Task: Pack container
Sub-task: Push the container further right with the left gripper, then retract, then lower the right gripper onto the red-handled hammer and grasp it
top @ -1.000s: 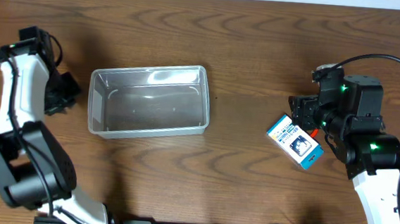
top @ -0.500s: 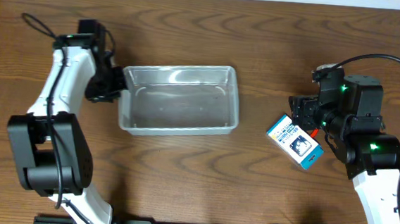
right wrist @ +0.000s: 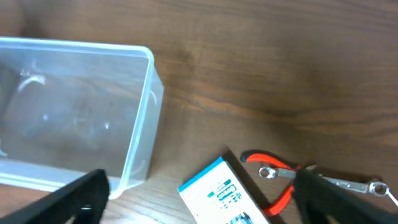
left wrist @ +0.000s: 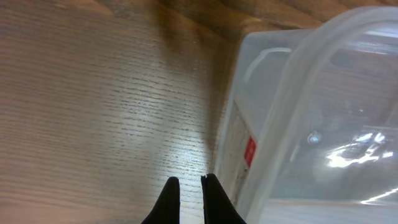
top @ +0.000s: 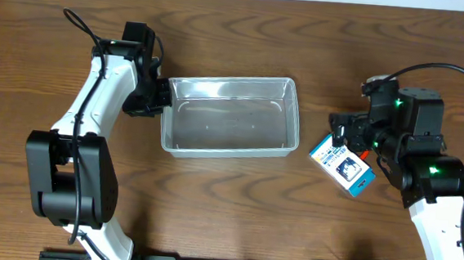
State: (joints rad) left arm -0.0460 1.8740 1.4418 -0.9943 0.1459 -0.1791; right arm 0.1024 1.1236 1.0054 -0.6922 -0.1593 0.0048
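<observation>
**Clear container lying mid-table, left gripper at its end wall**

A brown wooden table is seen from above, with an arm set at either side. The left arm is stretched inward. The left gripper is placed at the left short end of the container. In the left wrist view its fingertips are drawn almost together beside that end wall. Only a thin slit is left between them, and nothing is held. The gripper is pushing against the wall. The right arm is bent over the right side of the table. The right gripper is spread wide and grasps nothing.

The container is found near the middle of the table, upright, with its long sides running left to right. No contents are seen in it. A small red label is borne on its left end wall.

A blue-and-white box is laid flat and askew near the container's right end, apart from it. Red-handled pliers are seen just beside the box. A slim metal wrench is seen by the pliers.
</observation>
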